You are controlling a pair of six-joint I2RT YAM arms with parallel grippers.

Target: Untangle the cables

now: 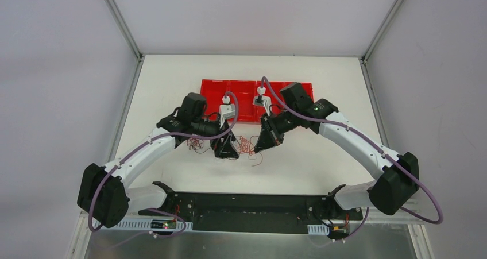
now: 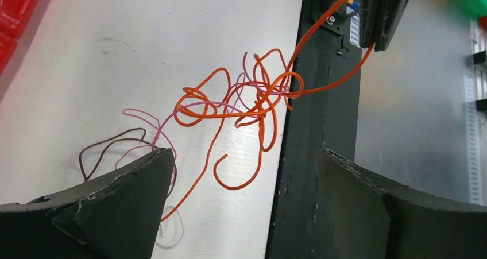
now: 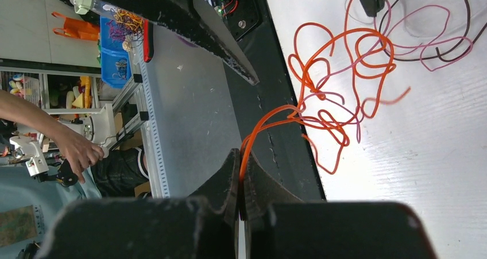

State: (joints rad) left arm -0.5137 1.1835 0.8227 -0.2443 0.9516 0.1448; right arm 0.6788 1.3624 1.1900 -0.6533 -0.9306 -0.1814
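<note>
The orange cable hangs as a small tangle above the white table between both grippers. In the left wrist view the orange cable [image 2: 247,101] is knotted with a thin pink one [image 2: 150,120]. A dark brown wire [image 2: 103,144] and a white loop [image 2: 172,236] lie beside my left finger. My left gripper [image 2: 246,155] is open over the tangle's near end, holding nothing. My right gripper [image 3: 241,162] is shut on an orange strand. That strand runs taut up from the orange tangle [image 3: 330,69]. From above, the left gripper [image 1: 225,149] and right gripper [image 1: 265,143] stand close together.
A red compartment tray [image 1: 255,92] sits behind the grippers at the back of the table. The black base plate [image 1: 247,204] runs along the near edge, close to the tangle [image 2: 304,184]. A person's hand [image 3: 74,150] shows off the table.
</note>
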